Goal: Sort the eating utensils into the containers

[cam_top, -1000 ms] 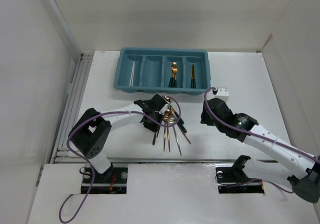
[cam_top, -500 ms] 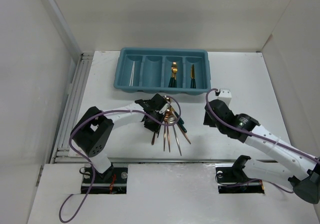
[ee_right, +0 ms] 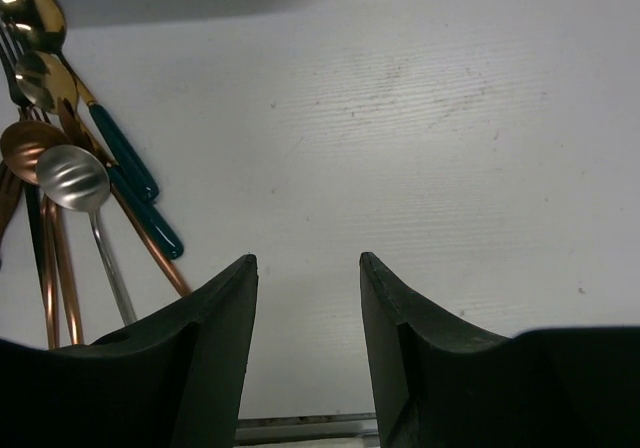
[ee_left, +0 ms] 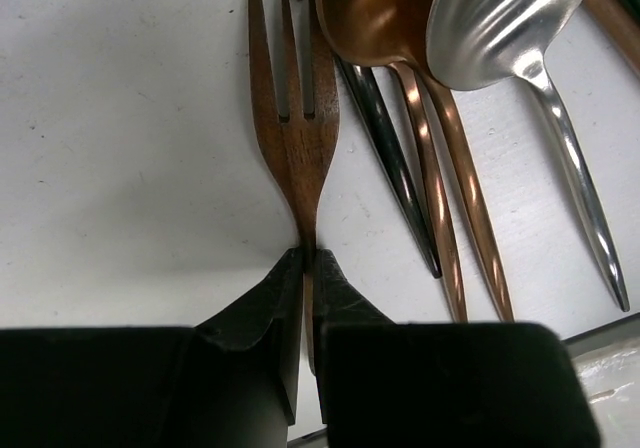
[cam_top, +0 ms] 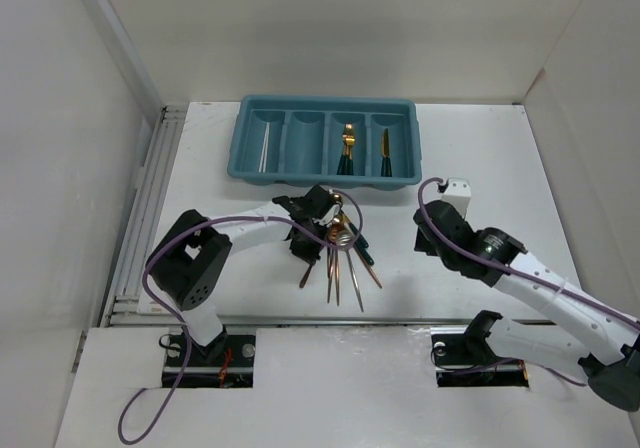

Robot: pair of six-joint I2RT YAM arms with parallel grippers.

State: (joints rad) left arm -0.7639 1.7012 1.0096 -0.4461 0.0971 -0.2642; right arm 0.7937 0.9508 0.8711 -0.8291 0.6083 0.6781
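Observation:
My left gripper [ee_left: 306, 258] is shut on the thin neck of a wooden fork [ee_left: 293, 128] that lies low over the white table, tines pointing away. Right of it lies a fan of copper, dark and silver spoons [ee_left: 480, 28]. In the top view the left gripper [cam_top: 312, 236] sits at the left edge of this utensil pile [cam_top: 342, 258]. My right gripper [ee_right: 305, 260] is open and empty over bare table, right of the pile [ee_right: 70, 178]; it also shows in the top view [cam_top: 428, 233]. The teal tray [cam_top: 240, 158] holds white chopsticks [cam_top: 264, 153], a gold utensil [cam_top: 347, 146] and a knife [cam_top: 384, 146].
The tray stands at the back of the table, its second compartment [cam_top: 304, 143] showing nothing inside. White walls enclose the table on the left, back and right. A metal rail [cam_top: 150, 198] runs along the left edge.
My right gripper has drifted a little to the right, away from the pile. My left gripper has shifted slightly at the pile's left edge.

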